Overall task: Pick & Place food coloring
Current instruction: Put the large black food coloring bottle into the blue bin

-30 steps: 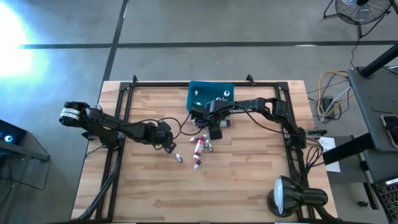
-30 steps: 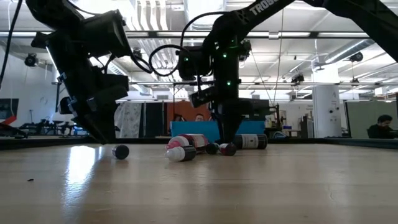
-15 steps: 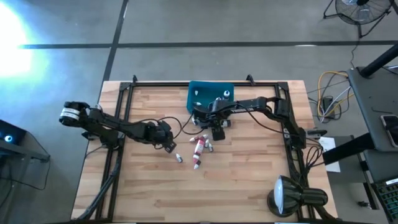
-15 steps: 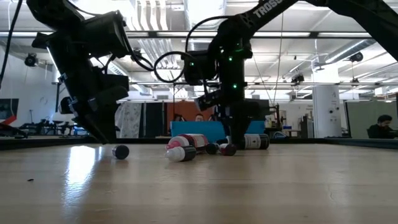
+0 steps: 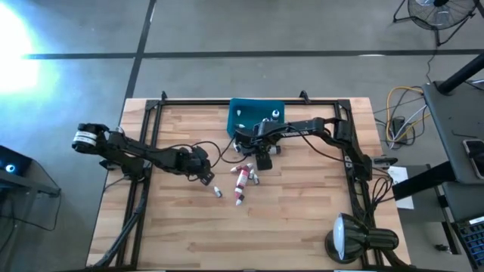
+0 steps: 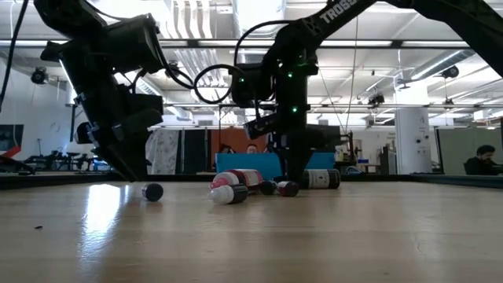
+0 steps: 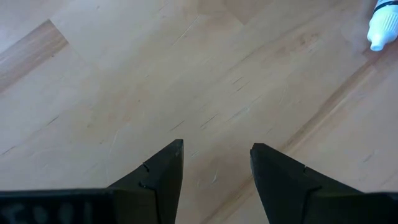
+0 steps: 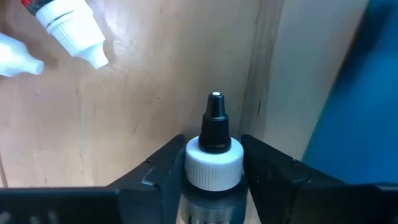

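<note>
A pick is in hand: in the right wrist view a dropper bottle point(image 8: 214, 158) is clasped between the fingers of the right gripper point(image 8: 213, 168), lying on the table point(image 5: 302, 219) just near of the teal bin point(image 5: 243, 110). A lift and carry over the bin is judged next. The clasp is hidden from above, where only loose bottles point(image 5: 240, 181) are shown. The left gripper point(image 7: 214, 165) is held spread, empty.

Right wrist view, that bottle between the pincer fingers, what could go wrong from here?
1. The right pincer grips the dark-tipped bottle near its white collar; a round bottle may slip or twist on lifting.
2. Other bottles lie close by on the table, so the arm might knock them and send them rolling.
3. The teal bin wall is close, so the carried bottle could clip it.
</note>
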### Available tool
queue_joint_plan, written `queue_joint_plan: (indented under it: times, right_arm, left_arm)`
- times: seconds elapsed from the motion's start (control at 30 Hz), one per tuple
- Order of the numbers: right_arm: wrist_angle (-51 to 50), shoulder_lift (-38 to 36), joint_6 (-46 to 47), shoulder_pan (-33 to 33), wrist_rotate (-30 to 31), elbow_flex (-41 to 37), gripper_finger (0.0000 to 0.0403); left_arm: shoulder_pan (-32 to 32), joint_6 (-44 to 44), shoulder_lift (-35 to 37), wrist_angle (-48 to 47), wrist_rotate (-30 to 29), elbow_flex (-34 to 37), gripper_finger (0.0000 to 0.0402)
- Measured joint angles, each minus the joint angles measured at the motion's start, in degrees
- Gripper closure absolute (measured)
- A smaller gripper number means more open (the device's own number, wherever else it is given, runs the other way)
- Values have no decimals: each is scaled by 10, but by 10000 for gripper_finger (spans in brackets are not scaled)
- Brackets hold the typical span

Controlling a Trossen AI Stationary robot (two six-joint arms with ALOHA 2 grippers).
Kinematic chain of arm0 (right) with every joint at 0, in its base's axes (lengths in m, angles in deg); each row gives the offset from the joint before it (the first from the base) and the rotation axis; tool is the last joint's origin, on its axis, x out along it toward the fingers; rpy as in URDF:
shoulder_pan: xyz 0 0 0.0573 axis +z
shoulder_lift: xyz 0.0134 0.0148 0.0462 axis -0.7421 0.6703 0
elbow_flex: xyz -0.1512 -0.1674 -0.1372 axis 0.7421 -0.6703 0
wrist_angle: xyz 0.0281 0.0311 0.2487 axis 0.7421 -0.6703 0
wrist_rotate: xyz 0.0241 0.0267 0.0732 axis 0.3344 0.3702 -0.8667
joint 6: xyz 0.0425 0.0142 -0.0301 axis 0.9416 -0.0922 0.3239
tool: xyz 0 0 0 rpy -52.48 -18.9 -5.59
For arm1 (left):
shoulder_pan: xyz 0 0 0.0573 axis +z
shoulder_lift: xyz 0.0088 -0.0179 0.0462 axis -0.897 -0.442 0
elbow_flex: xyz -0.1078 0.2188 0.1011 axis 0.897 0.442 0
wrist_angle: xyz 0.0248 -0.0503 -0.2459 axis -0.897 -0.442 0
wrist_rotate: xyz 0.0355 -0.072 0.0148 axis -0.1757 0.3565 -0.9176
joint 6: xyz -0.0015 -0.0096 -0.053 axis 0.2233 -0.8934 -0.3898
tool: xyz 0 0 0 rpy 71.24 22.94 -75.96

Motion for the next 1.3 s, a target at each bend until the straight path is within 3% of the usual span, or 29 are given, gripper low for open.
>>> queue_joint_plan:
  times: [0.13,0.33,0.47,0.57,0.63,0.8,1.03,1.3]
  right_arm:
    - [0,0,5,0,0,0,295]
    - [-1,-17,61,1,-7,-1,299]
    - [29,-77,158,1,-18,-4,299]
    - [112,-147,251,3,-16,-33,299]
    - [189,-203,314,7,18,-71,299]
    - [347,-327,430,21,208,-202,299]
    - [440,-408,536,23,357,-368,299]
    - [598,-422,569,19,428,-497,298]
  left_arm:
    - [0,0,0,0,0,0,239]
    - [0,0,0,0,2,0,239]
    - [0,4,0,0,11,0,239]
    - [0,17,0,-1,15,-3,239]
    - [0,25,0,0,16,-8,239]
    - [0,47,1,0,17,-22,239]
    - [0,81,1,0,17,-41,239]
    - [0,83,1,0,17,-46,239]
